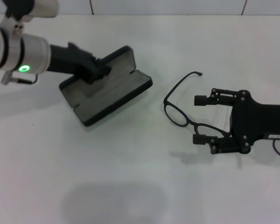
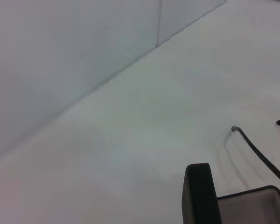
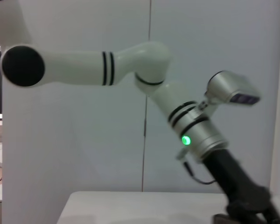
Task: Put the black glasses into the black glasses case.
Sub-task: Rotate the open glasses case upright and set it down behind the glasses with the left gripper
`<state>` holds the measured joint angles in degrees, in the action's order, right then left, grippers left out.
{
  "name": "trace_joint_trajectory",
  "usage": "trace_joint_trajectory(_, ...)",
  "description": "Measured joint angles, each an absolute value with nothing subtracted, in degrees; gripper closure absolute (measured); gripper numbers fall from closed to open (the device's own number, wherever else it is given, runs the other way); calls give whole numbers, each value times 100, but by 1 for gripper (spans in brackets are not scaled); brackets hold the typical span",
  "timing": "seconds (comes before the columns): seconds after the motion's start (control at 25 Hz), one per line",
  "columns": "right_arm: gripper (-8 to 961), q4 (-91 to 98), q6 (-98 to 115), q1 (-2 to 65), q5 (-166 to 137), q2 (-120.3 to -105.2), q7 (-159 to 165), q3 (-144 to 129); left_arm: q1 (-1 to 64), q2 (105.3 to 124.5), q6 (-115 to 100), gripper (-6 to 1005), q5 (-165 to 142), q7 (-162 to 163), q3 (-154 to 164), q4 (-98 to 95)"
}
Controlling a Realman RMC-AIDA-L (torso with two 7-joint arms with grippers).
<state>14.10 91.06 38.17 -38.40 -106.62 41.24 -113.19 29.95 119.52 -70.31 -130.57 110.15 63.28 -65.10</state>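
Right end effector (image 1: 199,119) hovers open above black glasses (image 1: 184,109).

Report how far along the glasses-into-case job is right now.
Done: the black glasses case is held open above the table, grey lining showing, with the left end effector on it at the lid. In hand: the right end effector is open above the black glasses, not yet closed. Left: grip the glasses, carry them over and set them in the case, which holds nothing yet.
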Motion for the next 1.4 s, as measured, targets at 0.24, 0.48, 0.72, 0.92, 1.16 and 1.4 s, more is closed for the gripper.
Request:
trace_joint_trajectory(0.24, 196, 1409, 9093, 3655, -3843, -10766, 3828, -11326, 3489, 11948, -6044, 771, -13138, 9695, 6893, -6008)
trace_joint_trajectory(0.48, 198, 1419, 9099, 3590, -3842, -10820, 3790, -11329, 4064, 11965, -5812, 755, -13225, 8723, 7113, -5293)
trace_joint_trajectory(0.72, 199, 1419, 9109, 3522, -3841, -10845, 3789, -11298, 4203, 11980, -5836, 739, -13120, 8537, 7546, -5163)
trace_joint_trajectory(0.92, 201, 1417, 9111, 3522, -3840, -10846, 3790, -11294, 4190, 11985, -5714, 725, -12791, 8532, 7792, -5192)
trace_joint_trajectory(1.16, 202, 1386, 9033, 3520, -3827, -10847, 3799, -11169, 4199, 11988, -5562, 709, -12813, 8772, 7914, -5122)
trace_joint_trajectory(1.4, 204, 1399, 8977, 3543, -3832, -10839, 3822, -11131, 4165, 11988, -5543, 692, -12812, 8986, 7910, -5192)
